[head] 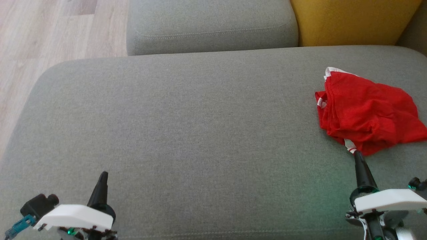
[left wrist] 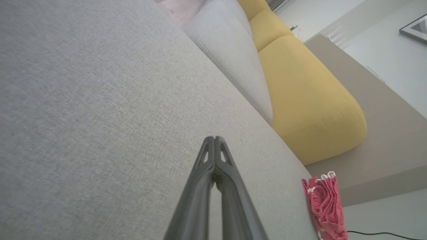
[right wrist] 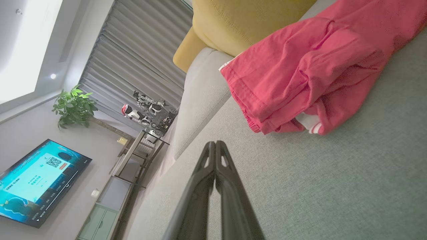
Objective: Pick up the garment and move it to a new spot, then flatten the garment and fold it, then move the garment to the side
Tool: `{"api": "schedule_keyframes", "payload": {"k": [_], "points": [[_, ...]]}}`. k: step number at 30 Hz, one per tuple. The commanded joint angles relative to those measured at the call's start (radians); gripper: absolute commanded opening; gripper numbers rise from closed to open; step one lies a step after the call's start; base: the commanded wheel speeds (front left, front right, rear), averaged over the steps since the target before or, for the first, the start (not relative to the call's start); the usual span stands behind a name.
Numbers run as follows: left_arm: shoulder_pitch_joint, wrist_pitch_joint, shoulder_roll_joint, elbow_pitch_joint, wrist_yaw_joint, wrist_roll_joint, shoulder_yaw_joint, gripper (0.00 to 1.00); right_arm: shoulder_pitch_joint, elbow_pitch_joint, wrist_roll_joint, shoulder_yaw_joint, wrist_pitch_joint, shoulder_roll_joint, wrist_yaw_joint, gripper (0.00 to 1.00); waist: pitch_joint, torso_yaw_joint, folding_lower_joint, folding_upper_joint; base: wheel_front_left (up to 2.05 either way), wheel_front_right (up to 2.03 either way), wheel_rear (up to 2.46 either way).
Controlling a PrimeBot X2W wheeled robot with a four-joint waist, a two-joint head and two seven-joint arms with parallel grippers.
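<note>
Nearby, closed right fingers point at the crumpled garment.

The garment is bright red, its trim white with red stripes. The sofa is flecked grey, the far right cushion mustard yellow, and the floor pale wood grain. The left claw and right claw are black with white housings.

a home living room: grey fabric sofa, yellow cushion at 1 o'clock, wood-plank floor at 10 o'clock; the right wrist view shows a television at 8 o'clock and a potted plant at 10 o'clock.
</note>
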Motion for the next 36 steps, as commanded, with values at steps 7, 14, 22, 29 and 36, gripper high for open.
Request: {"api": "schedule_keyframes", "payload": {"k": [7, 14, 22, 29, 36], "points": [[-0.079, 0.018, -0.01, -0.015, -0.026, -0.088, 0.059, 0.0, -0.067, -0.015, 0.104, 0.0, 0.009, -0.014, 0.0, 0.0, 0.004, -0.001, 0.0, 0.0, 0.0, 0.0, 0.0], [-0.092, 0.032, -0.021, -0.006, -0.041, -0.149, 0.079, 0.0, -0.077, -0.006, 0.174, -0.006, 0.011, -0.014, 0.0, 0.0, 0.008, -0.002, 0.0, 0.0, 0.0, 0.0, 0.0], [-0.109, 0.051, -0.037, 0.007, -0.062, -0.23, 0.107, 0.0, -0.091, 0.007, 0.268, -0.013, 0.015, -0.014, -0.001, 0.0, 0.012, -0.003, 0.0, 0.0, 0.0, 0.0, 0.0], [-0.125, 0.068, -0.051, 0.018, -0.08, -0.3, 0.132, 0.0, -0.103, 0.018, 0.349, -0.019, 0.018, -0.015, -0.001, 0.0, 0.016, -0.004, 0.0, 0.0, 0.0, 0.0, 0.0], [-0.14, 0.085, -0.065, 0.029, -0.098, -0.37, 0.157, 0.0, -0.115, 0.029, 0.43, -0.025, 0.021, -0.015, -0.001, 0.0, 0.02, -0.005, 0.0, 0.0, 0.0, 0.0, 0.0]]}}
